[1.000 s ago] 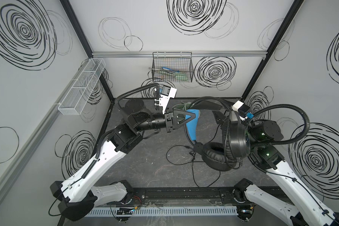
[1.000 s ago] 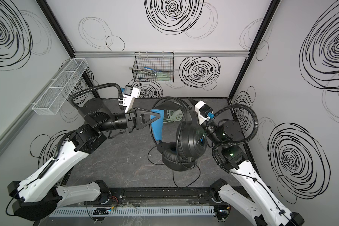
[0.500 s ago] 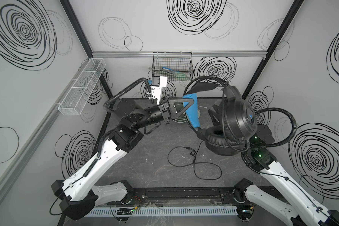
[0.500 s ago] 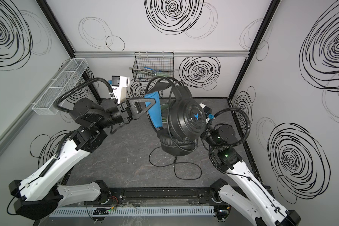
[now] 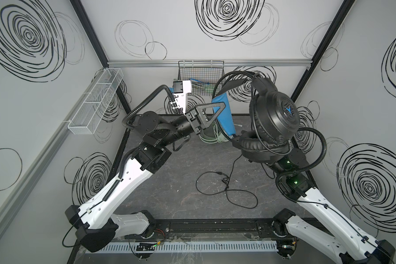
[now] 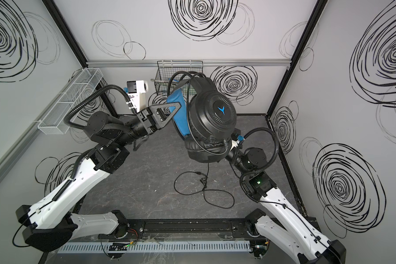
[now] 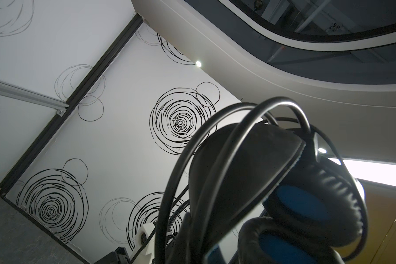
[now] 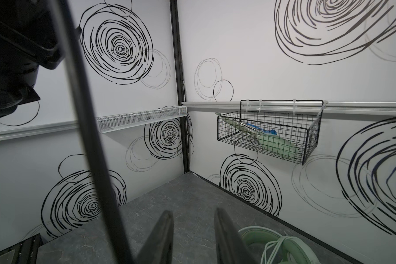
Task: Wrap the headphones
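Over the bench (image 5: pixel 169 182), black headphones (image 5: pixel 272 118) hang high above the green headphones (image 5: pixel 207 137), the left pincer (image 5: pixel 223 105) clamped on the blue headband (image 5: pixel 223 116). The right pincer (image 8: pixel 193 213) gapes narrowly, empty; it should catch the slack cord (image 5: pixel 225 181) before the green pair and wind snugly.

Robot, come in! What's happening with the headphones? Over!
Left gripper shut on black headphones, aloft by blue headband. Right gripper open, empty. Black cord hangs loose to floor. Mint headphones behind, out of the way.

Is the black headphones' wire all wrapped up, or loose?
Partly loose. A few loops of the cord circle the lifted black headset, but its tail lies in loose curls on the table.
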Controlling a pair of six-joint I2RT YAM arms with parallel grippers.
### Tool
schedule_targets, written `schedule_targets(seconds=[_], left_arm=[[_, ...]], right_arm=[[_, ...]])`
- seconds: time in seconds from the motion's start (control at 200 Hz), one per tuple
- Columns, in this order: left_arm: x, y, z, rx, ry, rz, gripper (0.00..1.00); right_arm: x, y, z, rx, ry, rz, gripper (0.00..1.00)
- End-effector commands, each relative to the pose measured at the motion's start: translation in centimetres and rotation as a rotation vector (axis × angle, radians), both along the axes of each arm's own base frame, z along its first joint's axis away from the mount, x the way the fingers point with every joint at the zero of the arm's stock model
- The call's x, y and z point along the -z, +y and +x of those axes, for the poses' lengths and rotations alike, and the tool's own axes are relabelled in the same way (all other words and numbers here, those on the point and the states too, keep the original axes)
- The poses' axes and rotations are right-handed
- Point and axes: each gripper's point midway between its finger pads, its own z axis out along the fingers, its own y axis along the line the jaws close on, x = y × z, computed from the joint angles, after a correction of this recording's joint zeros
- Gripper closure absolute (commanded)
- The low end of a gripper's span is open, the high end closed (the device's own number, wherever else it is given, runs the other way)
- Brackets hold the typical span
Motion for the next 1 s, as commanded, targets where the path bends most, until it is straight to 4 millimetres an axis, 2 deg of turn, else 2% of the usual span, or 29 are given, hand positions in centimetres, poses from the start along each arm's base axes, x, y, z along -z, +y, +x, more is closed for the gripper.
schedule_targets(seconds=[0.0, 0.22, 0.395, 0.59, 0.825, 0.996], left_arm=[[-4.1, 2.5, -1.0, -0.05, -0.065, -0.125, 1.0], [-4.3, 2.8, -0.3, -0.114, -0.055, -0.112, 1.0], [-4.5, 3.1, -0.1, -0.144, -0.052, -0.123, 1.0], [-4.8, 3.1, 0.3, -0.161, -0.046, -0.13, 1.0], [-5.0, 3.8, -0.3, -0.174, -0.047, -0.131, 1.0], [-5.3, 4.2, -0.4, -0.191, -0.054, -0.137, 1.0]], right_arm=[[-0.9, 0.4, -0.5, -0.047, -0.019, 0.042, 0.65], [0.2, 1.1, -0.4, -0.081, 0.015, 0.05, 0.62], [1.0, 1.4, -0.2, -0.085, 0.048, 0.057, 0.63], [3.1, 2.3, -0.1, -0.116, 0.103, 0.048, 0.65], [4.8, 3.6, 0.2, -0.155, 0.154, 0.021, 0.67], [6.5, 4.6, -0.5, -0.211, 0.198, -0.008, 0.69]])
